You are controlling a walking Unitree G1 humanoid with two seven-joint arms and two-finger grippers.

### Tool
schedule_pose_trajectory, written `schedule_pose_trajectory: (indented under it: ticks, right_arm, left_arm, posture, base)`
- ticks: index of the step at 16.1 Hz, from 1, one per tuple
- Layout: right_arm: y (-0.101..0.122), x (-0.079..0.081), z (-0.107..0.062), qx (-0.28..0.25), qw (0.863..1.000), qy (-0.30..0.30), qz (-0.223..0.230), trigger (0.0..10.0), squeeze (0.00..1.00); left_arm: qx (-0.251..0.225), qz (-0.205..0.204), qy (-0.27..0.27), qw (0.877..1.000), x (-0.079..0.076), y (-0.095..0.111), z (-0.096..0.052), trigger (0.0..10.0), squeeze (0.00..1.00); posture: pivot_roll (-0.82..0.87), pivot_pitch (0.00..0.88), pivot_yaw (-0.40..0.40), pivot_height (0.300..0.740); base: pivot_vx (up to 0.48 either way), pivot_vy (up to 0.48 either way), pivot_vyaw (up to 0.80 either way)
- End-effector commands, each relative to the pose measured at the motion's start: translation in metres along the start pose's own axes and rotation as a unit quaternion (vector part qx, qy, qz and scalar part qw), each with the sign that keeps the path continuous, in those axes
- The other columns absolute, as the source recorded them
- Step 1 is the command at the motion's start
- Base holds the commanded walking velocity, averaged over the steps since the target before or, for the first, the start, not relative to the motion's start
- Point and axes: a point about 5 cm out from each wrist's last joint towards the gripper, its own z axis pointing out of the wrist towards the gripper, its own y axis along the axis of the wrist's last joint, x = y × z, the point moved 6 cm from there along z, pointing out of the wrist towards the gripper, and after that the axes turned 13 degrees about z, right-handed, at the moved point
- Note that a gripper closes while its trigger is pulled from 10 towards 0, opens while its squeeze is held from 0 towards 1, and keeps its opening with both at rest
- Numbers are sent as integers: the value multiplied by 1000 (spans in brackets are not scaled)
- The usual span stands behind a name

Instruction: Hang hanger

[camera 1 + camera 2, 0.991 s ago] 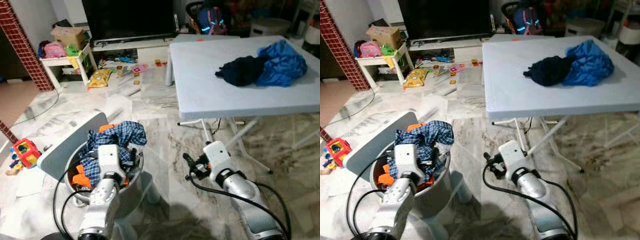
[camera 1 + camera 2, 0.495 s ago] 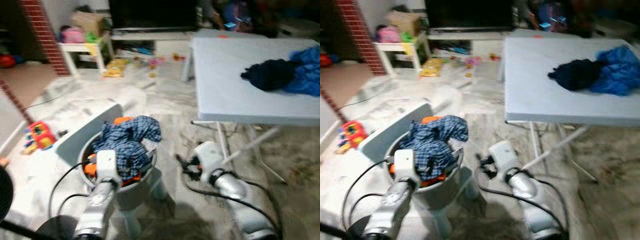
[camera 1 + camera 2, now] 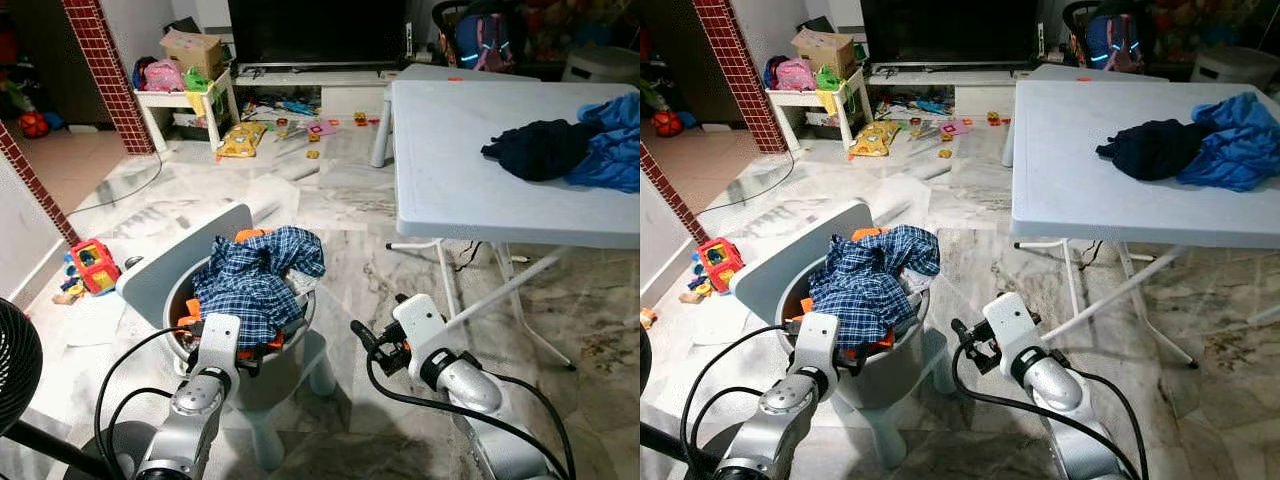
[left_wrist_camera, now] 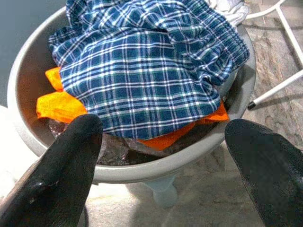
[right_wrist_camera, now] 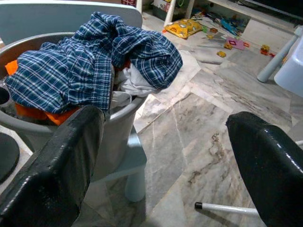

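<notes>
Laundry-heaped basin (image 3: pixel 300 335) beside bare floor (image 3: pixel 345 250)

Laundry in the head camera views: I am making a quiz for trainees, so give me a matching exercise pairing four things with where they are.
Things:
1. blue checked shirt
2. dark navy garment
3. red toy car
4. brown cardboard box

Places:
A. on the small white side table by the brick column
B. on the floor near the wall
C. heaped in the round grey basin
D. on the pale folding table

Pairs: 1-C, 2-D, 3-B, 4-A
</notes>
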Motion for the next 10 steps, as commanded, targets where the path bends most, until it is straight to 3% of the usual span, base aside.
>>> schedule_pose_trajectory:
  ticks: [1,5,7,10]
  right_arm:
    - [7,-1,-2,-8,1000,1,-1,10000,0]
    - [9,-8,-5,-7,1000,-8,-4,10000,0]
    - [9,-5,-7,0,1000,-4,-6,10000,0]
    - [13,-4,-20,10,1000,-9,-9,10000,0]
  left_arm:
    - [-13,11,-1,1000,2,11,3,10000,0]
    - [-35,28,-12,999,-3,25,7,10000,0]
    - [-53,55,-34,996,-16,44,15,10000,0]
    - [-40,84,-46,995,-23,41,19,10000,0]
  posture:
    - [-191,0,34,740]
    - [-193,0,25,740]
    - [-197,0,15,740]
    - [-235,0,16,740]
  base:
    - [0,0,0]
    - [0,0,0]
    - [0,0,0]
    - [0,0,0]
